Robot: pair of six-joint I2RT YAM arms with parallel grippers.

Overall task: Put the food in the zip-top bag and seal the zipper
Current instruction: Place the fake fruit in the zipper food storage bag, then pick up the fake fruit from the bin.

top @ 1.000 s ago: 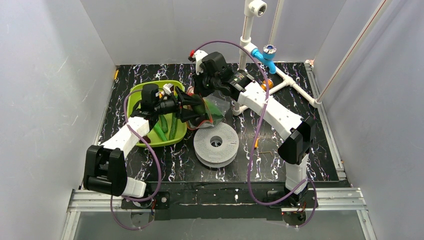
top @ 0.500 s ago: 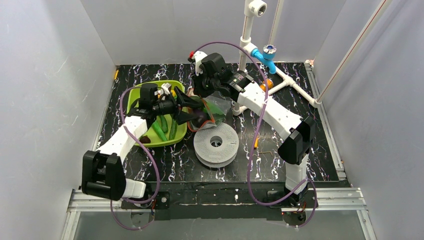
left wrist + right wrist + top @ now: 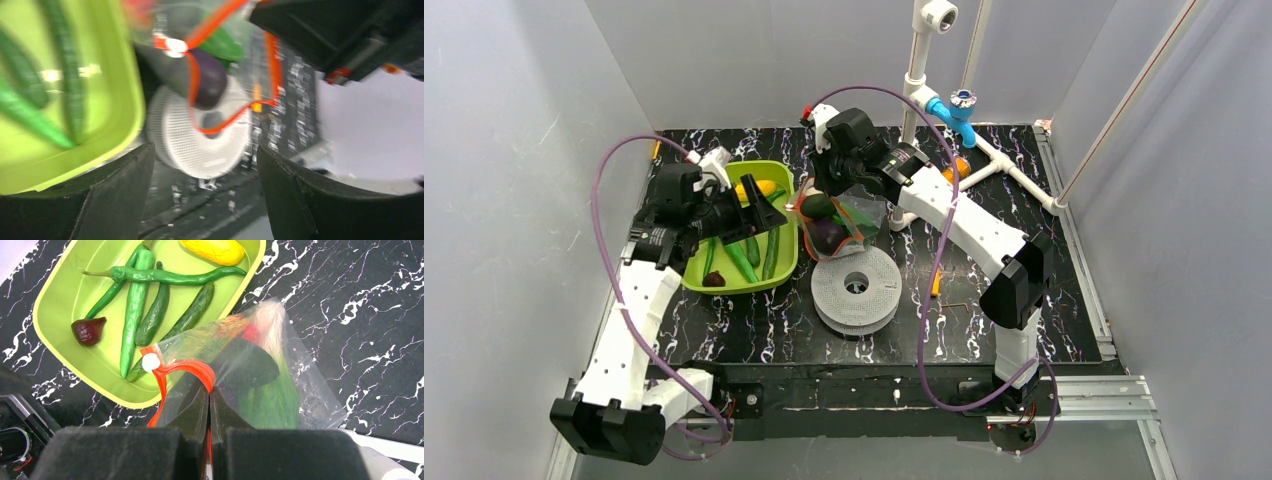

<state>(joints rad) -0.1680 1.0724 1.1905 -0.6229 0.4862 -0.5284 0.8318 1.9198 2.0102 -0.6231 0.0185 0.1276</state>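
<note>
Crinkly clear plastic, the zip-top bag (image 3: 849,220) hangs by its mouth just beyond the white perforated disc (image 3: 856,290) and just right of the lime-green tray (image 3: 692,272). Its orange-red zipper (image 3: 186,368) stands parted in a loop that faces the tray. Inside the bag are a purple eggplant (image 3: 827,237) near the mouth and a green piece (image 3: 819,206) above it.

The right gripper (image 3: 210,401) is pinched closed on the zipper, both pads pressed flat against the strip. That arm rises from its base at the near right, folds at a raised elbow, and runs diagonally toward the far left, with its wrist bent down over the bag.

The left gripper (image 3: 202,165) is spread wide with nothing between its fingers. It is held over the tray's far half, pointing right at the bag's mouth. That arm stretches from the near left corner up along the table's (image 3: 1044,300) left side, with its wrist turned to the right.

In the tray lie several long green peppers (image 3: 135,305), a yellow piece (image 3: 212,250) at the far end, and a small dark red-brown piece (image 3: 88,330) near the left rim.
</note>
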